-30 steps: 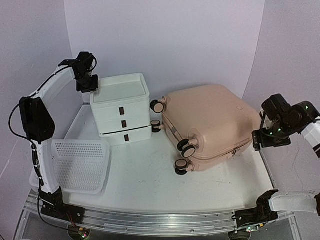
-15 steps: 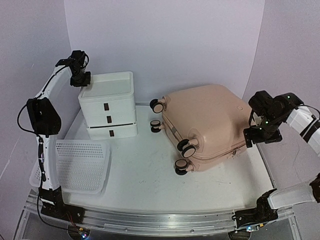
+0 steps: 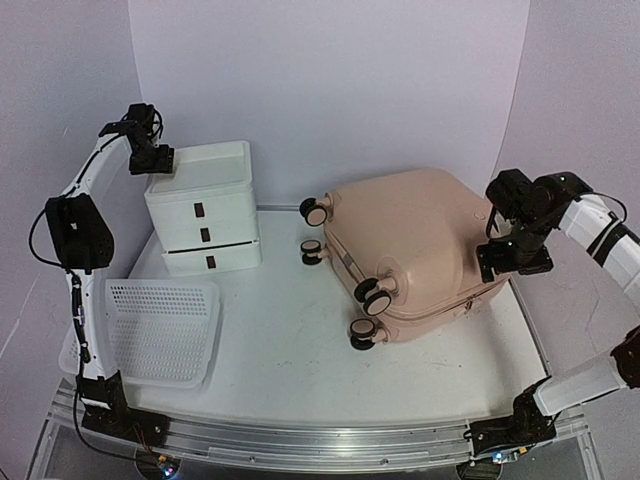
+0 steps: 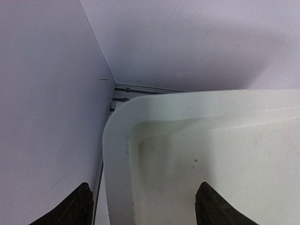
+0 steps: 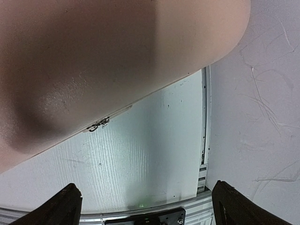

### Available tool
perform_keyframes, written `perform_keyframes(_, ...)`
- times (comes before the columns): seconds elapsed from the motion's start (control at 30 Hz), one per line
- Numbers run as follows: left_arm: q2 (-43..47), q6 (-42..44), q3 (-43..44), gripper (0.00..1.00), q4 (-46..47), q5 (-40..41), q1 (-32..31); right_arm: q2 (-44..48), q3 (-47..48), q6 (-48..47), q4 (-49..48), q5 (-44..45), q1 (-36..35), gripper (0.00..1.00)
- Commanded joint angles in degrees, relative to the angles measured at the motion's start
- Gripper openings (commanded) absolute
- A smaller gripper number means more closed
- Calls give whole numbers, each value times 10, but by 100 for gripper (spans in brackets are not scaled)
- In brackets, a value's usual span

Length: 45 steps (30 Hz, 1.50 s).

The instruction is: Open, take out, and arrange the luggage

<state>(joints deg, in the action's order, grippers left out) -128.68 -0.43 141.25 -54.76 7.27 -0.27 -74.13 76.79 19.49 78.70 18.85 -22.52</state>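
Note:
The luggage (image 3: 420,240), a pale pink hard-shell suitcase, lies closed on its side at the right of the table, its caster wheels (image 3: 372,296) pointing left and front. My right gripper (image 3: 510,262) hovers open at its right end. In the right wrist view the pink shell (image 5: 93,61) fills the top, a small zipper pull (image 5: 97,124) hangs at its lower edge, and the right gripper (image 5: 146,186) has only bare table between its fingers. My left gripper (image 3: 152,158) is open astride the back-left corner of the white drawer unit (image 3: 205,205), its fingers clear of the rim (image 4: 117,140).
A white perforated basket (image 3: 160,330) lies at the front left, below the drawer unit. Pale walls close in the table at the back and both sides. A metal rail (image 5: 204,140) runs along the table's right edge.
The drawer unit has slid left and back with my left gripper, which has now opened off its rim. My right arm has moved in toward the suitcase's right end.

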Motion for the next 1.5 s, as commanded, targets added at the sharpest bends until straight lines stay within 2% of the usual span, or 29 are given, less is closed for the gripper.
perform_keyframes(0.0,115,-26,-35,84,17,-69,1,-2,28,-6,-14,0,3,98)
perform_keyframes(0.07,153,-36,-52,94,16,-115,-2,-4,30,-10,-14,2,3,98)
perform_keyframes(0.13,193,-43,-69,99,16,-148,-13,-5,30,-14,-15,1,3,98)
perform_keyframes(0.3,280,-68,-135,99,16,-214,-76,-9,35,-20,-21,-5,3,98)
perform_keyframes(0.43,323,-93,-212,100,26,-268,-189,-13,33,-20,-32,-21,3,98)
perform_keyframes(0.63,342,-115,-362,99,128,-297,-410,-17,33,-18,-59,-56,3,98)
perform_keyframes(0.8,318,-127,-442,99,228,-282,-516,1,24,6,-71,-41,3,98)
perform_keyframes(0.97,263,-93,-424,99,241,-262,-566,25,2,23,-92,-65,2,98)
perform_keyframes(1.3,154,-54,-347,99,235,-234,-598,94,-70,4,-139,-106,2,98)
perform_keyframes(1.37,139,-54,-330,94,231,-223,-601,98,-73,4,-141,-112,3,98)
perform_keyframes(1.47,125,-67,-320,83,230,-209,-601,99,-75,0,-140,-124,2,98)
